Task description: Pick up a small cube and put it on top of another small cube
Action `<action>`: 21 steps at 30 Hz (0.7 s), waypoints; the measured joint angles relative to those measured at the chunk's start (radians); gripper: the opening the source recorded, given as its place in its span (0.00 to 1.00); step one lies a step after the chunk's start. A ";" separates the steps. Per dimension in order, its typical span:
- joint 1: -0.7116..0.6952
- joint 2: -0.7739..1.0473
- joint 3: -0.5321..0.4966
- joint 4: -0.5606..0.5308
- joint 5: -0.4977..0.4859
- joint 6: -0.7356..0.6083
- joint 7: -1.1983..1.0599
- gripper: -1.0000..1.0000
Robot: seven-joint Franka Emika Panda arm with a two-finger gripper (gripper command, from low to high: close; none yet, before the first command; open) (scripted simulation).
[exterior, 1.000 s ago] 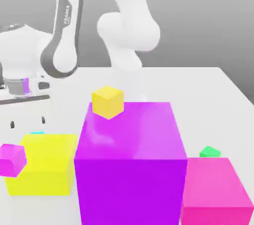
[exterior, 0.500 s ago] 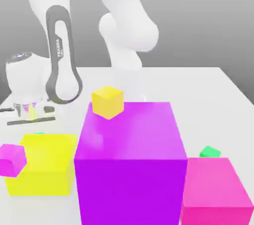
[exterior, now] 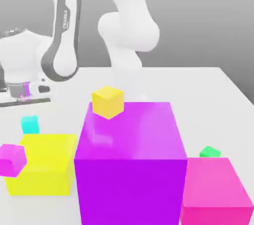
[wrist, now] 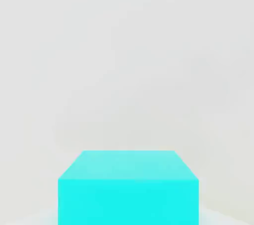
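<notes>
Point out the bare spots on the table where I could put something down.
Bare: the stretch behind the purple block and green cube, reaching the table's far edge. Crowded: the front, where magenta cube, yellow block, purple block and pink block sit close.

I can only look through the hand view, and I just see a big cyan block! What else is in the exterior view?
Observer: A small green cube peeks out from behind the pink block.
Operator: Is there anything really big?
Observer: Yes, the purple block is far bigger than your cyan cube.
Operator: What's at the exterior view's left edge?
Observer: A small magenta cube, partly covering the yellow block.
</notes>
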 joint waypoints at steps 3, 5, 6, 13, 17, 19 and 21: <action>0.062 -0.080 0.055 0.035 0.064 -0.122 -0.099 0.00; 0.112 -0.148 0.080 0.056 0.094 -0.209 -0.147 0.00; 0.136 -0.183 0.093 0.066 0.104 -0.253 -0.168 0.00; 0.303 -0.433 0.193 0.135 0.121 -0.555 -0.268 0.00; 0.393 -0.568 0.260 0.168 0.111 -0.713 -0.293 0.00; 0.438 -0.630 0.298 0.184 0.104 -0.790 -0.299 0.00; 0.458 -0.673 0.320 0.189 0.097 -0.839 -0.291 0.00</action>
